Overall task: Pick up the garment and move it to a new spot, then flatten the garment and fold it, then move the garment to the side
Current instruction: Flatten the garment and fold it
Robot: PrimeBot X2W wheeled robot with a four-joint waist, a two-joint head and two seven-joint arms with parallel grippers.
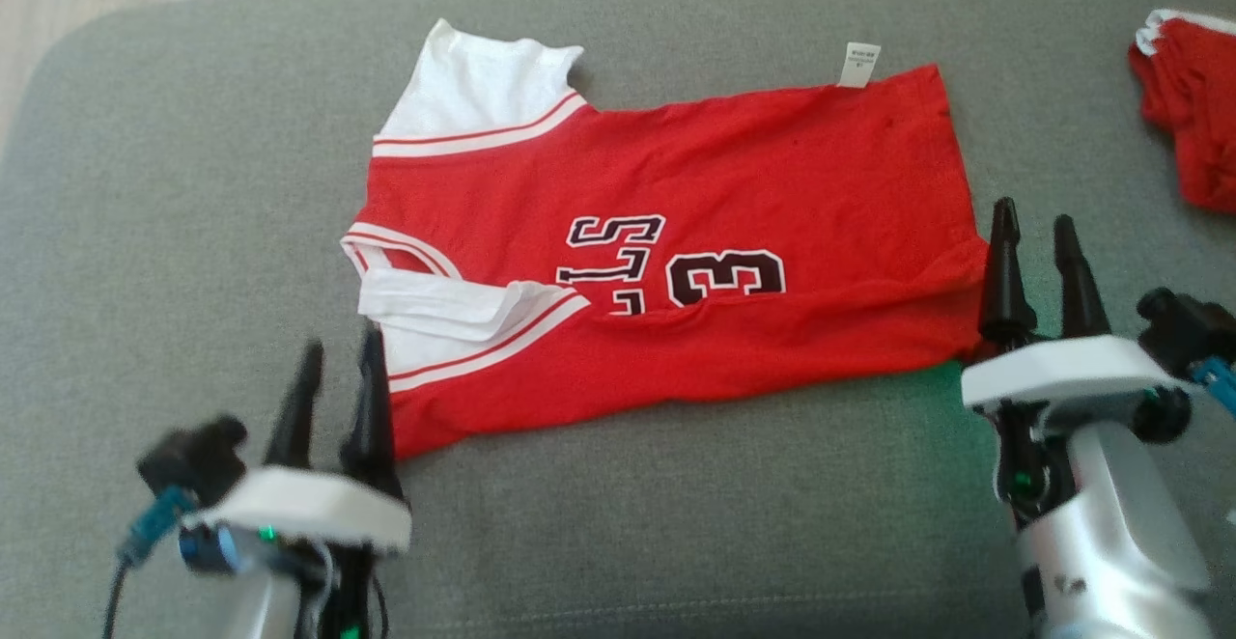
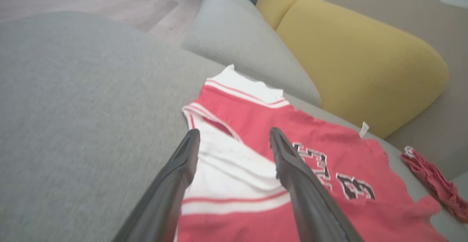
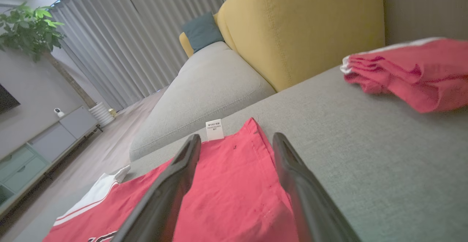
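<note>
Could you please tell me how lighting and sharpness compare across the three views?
Head view: even, soft light, the number on the jersey legible, a green tint on the cushion beside the right gripper. Left wrist view: washed out and smeared, most on that cushion. Right wrist view: sharpest, the room dimmer, the curtains leaning with the wide lens.

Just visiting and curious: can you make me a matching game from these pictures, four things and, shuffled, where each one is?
Things:
1. red and white basketball jersey
2. small white fabric label
3. bunched-up red garment
4. yellow sofa back cushion

Places:
A. at the right end of the grey sofa seat
B. standing behind the seat
C. spread across the middle of the seat
D. poking out from the jersey's far edge

Pairs: 1-C, 2-D, 3-A, 4-B
</note>
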